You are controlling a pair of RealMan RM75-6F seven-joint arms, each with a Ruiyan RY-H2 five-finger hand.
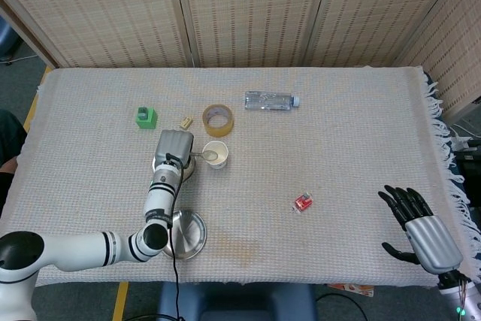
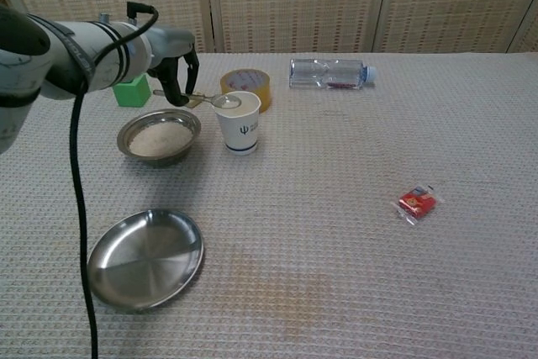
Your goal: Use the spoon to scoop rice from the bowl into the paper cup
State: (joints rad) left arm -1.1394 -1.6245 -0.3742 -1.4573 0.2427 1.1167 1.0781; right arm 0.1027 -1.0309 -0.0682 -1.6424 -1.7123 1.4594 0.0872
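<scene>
My left hand (image 2: pixel 172 69) (image 1: pixel 173 149) holds a metal spoon (image 2: pixel 220 100) level, its bowl carrying rice right over the mouth of the white paper cup (image 2: pixel 238 124) (image 1: pixel 215 155). Just left of the cup stands the steel bowl of rice (image 2: pixel 159 136), which my left hand mostly covers in the head view. My right hand (image 1: pixel 421 229) hovers open at the table's near right corner, far from everything; the chest view does not show it.
An empty steel plate (image 2: pixel 145 256) lies near the front left. Behind the cup are a tape roll (image 2: pixel 246 83), a small tan block (image 1: pixel 186 122) and a green block (image 2: pixel 132 90). A water bottle (image 2: pixel 329 73) lies at the back; a red packet (image 2: pixel 417 203) at right.
</scene>
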